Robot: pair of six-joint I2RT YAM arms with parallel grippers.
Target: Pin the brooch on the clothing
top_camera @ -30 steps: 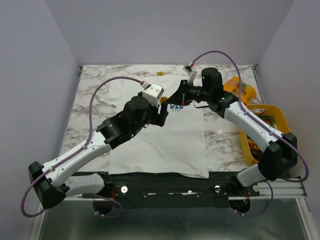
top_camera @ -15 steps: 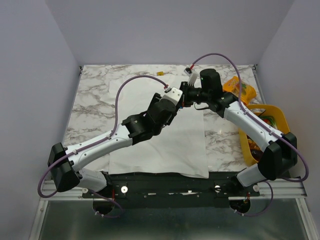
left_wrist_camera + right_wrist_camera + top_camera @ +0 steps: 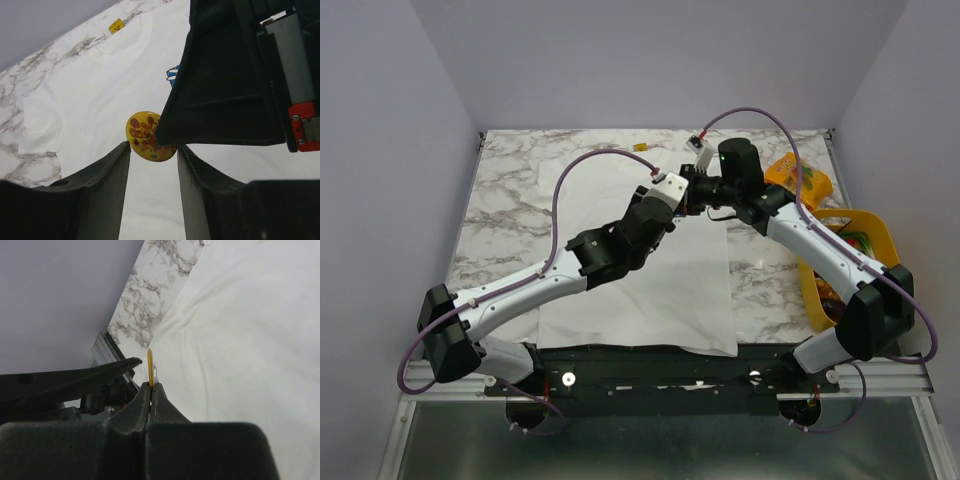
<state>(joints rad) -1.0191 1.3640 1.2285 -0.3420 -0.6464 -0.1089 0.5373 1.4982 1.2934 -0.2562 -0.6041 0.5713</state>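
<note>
The brooch (image 3: 144, 141), a small yellow disc with red flowers, is pinched at its edge by my right gripper (image 3: 150, 386), which is shut on it; it shows edge-on in the right wrist view (image 3: 149, 362). My left gripper (image 3: 152, 150) is open, its two fingertips on either side of the brooch's lower edge, not closed on it. Both grippers meet above the chest of the white T-shirt (image 3: 670, 280), left gripper (image 3: 675, 206) against right gripper (image 3: 692, 193). Part of the blue emblem (image 3: 172, 75) shows beside the right gripper's black fingers (image 3: 220, 100).
A small yellow piece (image 3: 640, 147) lies on the marble table beyond the shirt's collar. An orange snack packet (image 3: 800, 178) and a yellow basket (image 3: 873, 232) with items are at the right edge.
My left arm has reached forward and to the right, bringing its open gripper up to the right gripper. The right arm has hardly moved.
</note>
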